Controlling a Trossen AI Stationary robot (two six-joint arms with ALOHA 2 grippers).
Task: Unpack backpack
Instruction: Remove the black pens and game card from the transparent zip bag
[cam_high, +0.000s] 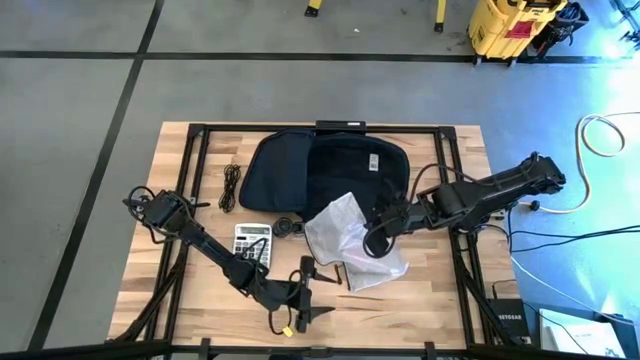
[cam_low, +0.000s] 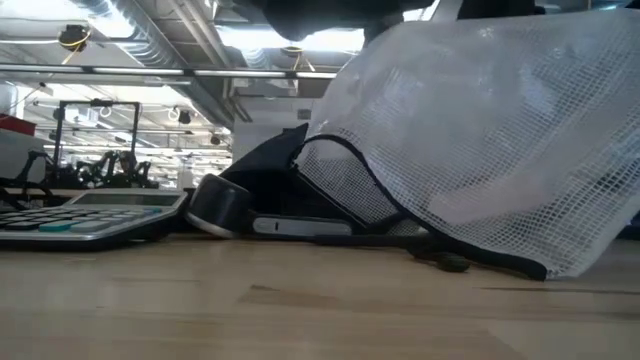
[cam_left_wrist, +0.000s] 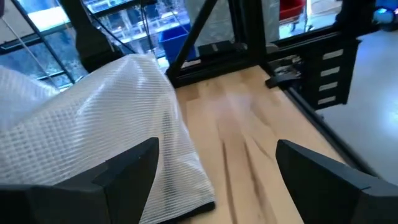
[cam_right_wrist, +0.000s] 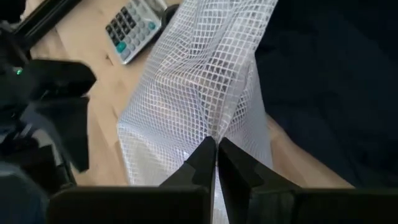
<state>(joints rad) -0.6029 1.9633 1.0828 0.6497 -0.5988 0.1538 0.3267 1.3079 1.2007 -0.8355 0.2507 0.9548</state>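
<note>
High view findings: the backpack (cam_high: 325, 170) lies at the far middle of the table (cam_high: 440, 290), flap thrown open towards the left, so its contents are within reach. You have the right gripper (cam_right_wrist: 216, 163) closed hard on a fold of the white mesh pouch (cam_high: 350, 238), which sits just in front of the backpack, between it and the near edge. In the right wrist view the fingers meet with mesh pinched between them; the pinch on a top fold lets the pouch hang and drape, which I judge suits lifting it clear of the bag. The low view shows its lower edge at or just above the wood.

Already laid out on the table are a calculator (cam_high: 252, 240), a small dark round item (cam_high: 290, 226) beside it, and a coiled cable (cam_high: 232, 186) near the backpack's left side.

Arm pose: your right arm reaches in from the right edge, forearm roughly level, wrist tipped down over the pouch. Your left arm stretches along the near edge, its gripper (cam_left_wrist: 214, 171) wide open and empty, facing the pouch from close by, ready to receive or steady it.
</note>
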